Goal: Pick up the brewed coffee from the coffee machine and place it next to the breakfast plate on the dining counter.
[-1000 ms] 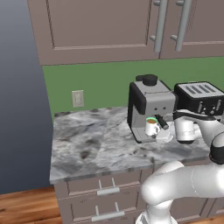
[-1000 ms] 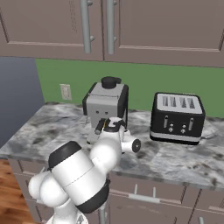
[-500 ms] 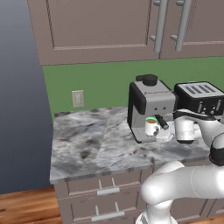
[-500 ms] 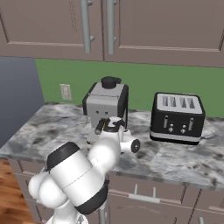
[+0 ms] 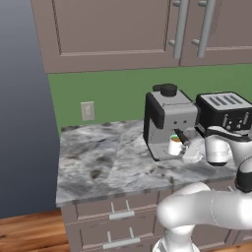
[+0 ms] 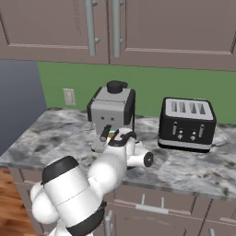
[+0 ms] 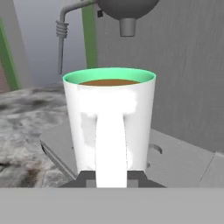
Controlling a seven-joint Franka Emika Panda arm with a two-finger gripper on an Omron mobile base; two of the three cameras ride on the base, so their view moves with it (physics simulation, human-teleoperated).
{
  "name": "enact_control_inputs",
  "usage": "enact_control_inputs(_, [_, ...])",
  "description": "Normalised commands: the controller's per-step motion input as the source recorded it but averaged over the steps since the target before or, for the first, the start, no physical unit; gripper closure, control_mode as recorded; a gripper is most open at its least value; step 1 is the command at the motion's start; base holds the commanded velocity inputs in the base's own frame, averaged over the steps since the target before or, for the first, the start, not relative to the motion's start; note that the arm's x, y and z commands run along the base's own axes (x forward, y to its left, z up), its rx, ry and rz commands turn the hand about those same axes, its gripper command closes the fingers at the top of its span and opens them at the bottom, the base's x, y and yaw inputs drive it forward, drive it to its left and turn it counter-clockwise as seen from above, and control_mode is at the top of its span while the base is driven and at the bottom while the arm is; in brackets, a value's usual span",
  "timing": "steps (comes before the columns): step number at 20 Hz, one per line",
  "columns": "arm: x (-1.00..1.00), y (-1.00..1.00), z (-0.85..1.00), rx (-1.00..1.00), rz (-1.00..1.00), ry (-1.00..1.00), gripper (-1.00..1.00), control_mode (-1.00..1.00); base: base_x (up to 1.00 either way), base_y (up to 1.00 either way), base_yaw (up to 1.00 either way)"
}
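you have the mug [image 7: 109, 122] on the drip tray [image 7: 175, 159] of the coffee machine [image 5: 170, 120], under the brew spout [image 7: 127, 27]. its handle faces the hand camera, and the gripper [image 7: 111, 178] is closed on that handle, fingertips [image 7: 85, 178] pressed to either side at its base. brown coffee sits just below the green-tinted rim.

around it: steam wand [image 7: 60, 41] at 10 o'clock from the mug in the hand view, the machine's grey front at 3 o'clock. black toaster [image 6: 186, 123] stands at 3 o'clock from the machine in the right base view, close beside it but apart.

surface: grey-white marbled counter [image 5: 103, 165] over brown drawers [image 5: 118, 216]. green backsplash with a wall outlet [image 5: 87, 110] at 9 o'clock from the machine, brown upper cabinets [image 5: 113, 32] above, wood floor [image 5: 29, 234] below.
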Motion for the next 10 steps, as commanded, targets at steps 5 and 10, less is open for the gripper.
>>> enact_control_inputs(5, [-0.57,-0.62,0.0,0.01,-0.01,0.0,1.0,-1.0,0.0,0.0,0.0])
enact_control_inputs(10, [-0.6,-0.57,0.26,0.01,0.0,-0.01,1.0,-1.0,0.0,0.0,0.0])
